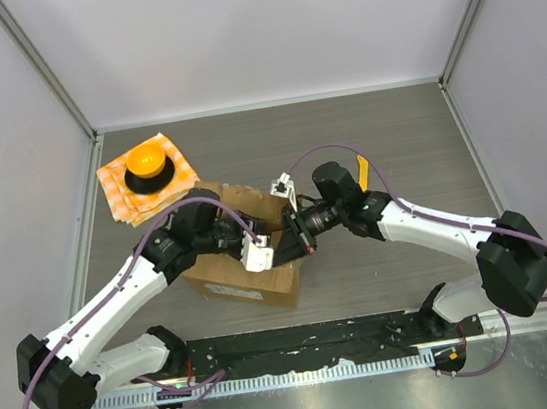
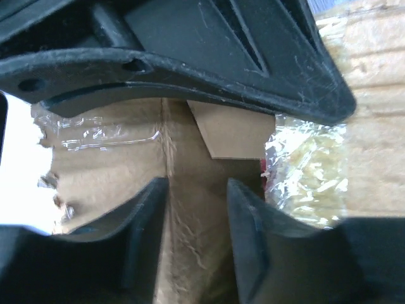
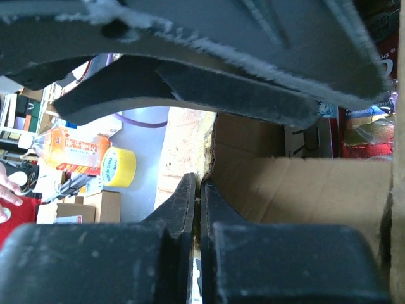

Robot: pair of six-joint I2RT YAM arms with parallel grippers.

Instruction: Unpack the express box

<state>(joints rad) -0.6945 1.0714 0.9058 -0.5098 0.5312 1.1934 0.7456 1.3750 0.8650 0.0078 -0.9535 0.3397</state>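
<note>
1. The brown, rectangular corrugated-cardboard express box point(image 1: 224, 271) sat on the grey wood-grain desk point(image 1: 366, 142) near its front edge, between the two arms, with its top flaps raised; a white printed label point(image 1: 230, 290) showed on its near side, the print too small to read.
2. The left jaws stood open over the box; in the left wrist view the two black fingers point(image 2: 149, 221) were set apart, with bare cardboard and a torn strip of clear tape point(image 2: 107, 136) beyond them; crinkled clear tape was stuck to the cardboard at the right.
3. The right jaws were closed on the edge of a box flap point(image 3: 204, 142); the fingers point(image 3: 183, 202) were nearly touching, the corrugated edge running between them.
4. Inside the box red packets point(image 3: 364, 126) carried white lettering, cut off and unreadable; a dark printed mark point(image 3: 304, 142) on the inner cardboard could not be made out.
5. Beyond the flap a yellow tape roll point(image 3: 118, 166) bore dark print reading "MADE IN CHINA"; an orange packet point(image 3: 73, 150) beside it was illegible.
6. An orange checkered cloth point(image 1: 122, 199) carrying a round orange object point(image 1: 145, 161) lay at the box's far left.
</note>
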